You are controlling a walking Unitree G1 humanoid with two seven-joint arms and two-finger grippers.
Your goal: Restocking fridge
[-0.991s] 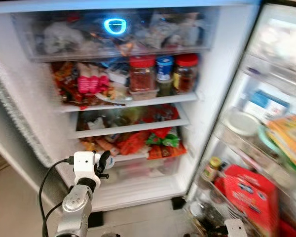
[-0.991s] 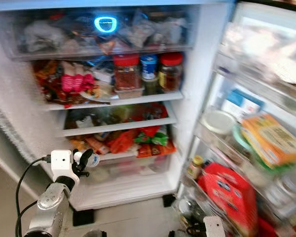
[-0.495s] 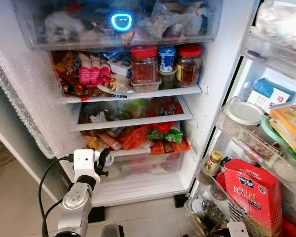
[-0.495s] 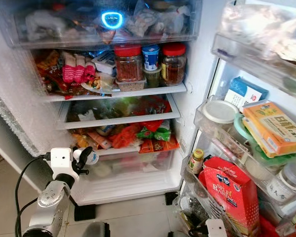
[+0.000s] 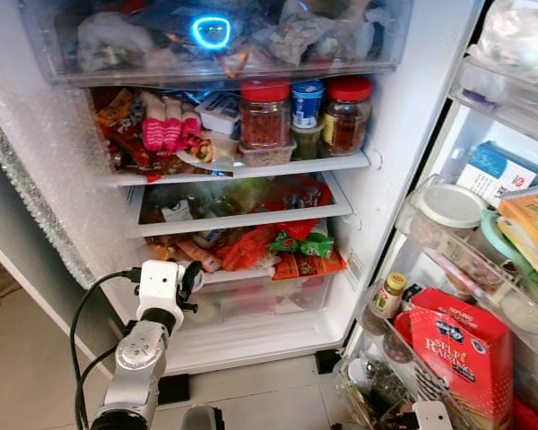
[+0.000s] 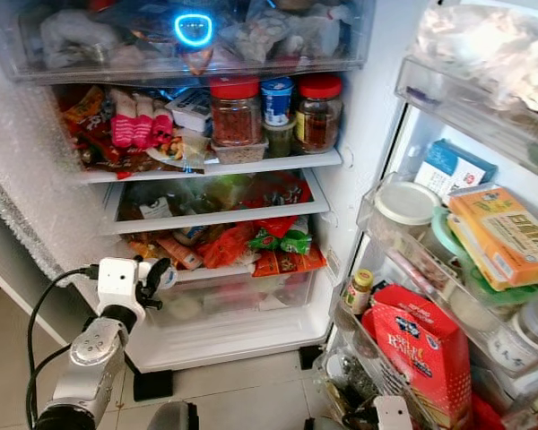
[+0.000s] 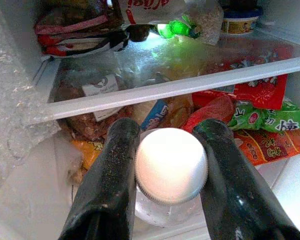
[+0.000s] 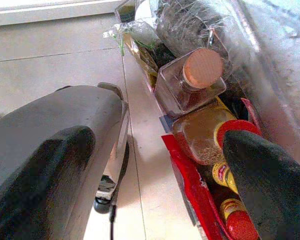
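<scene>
Two grippers, one at work. Left gripper, lower left of the head views, is clenched on a white-capped bottle: one black finger on each side of the cap, cap seated btwn them and touching both. Grip is taken at the cap, prob. so the clear body below hangs free and can be set down base-first.

Bottle is held just in front of the lower part of the open fridge, near the clear bottom drawer and below the shelf w/ red and green snack packets. Not yet resting on any shelf, so placing looks still to be done. Shelves are crowded; free room seems scarce, so a low slot at lower left is the likely target.

Upper centre of frame: red-lidded jars stand upright on the top shelf, tall items at the front edge. Right of frame: door racks w/ a red box.

Right gripper hangs low at the door's bottom rack, fingers spread apart and holding nothing; a cork-topped bottle lies just beyond it.
</scene>
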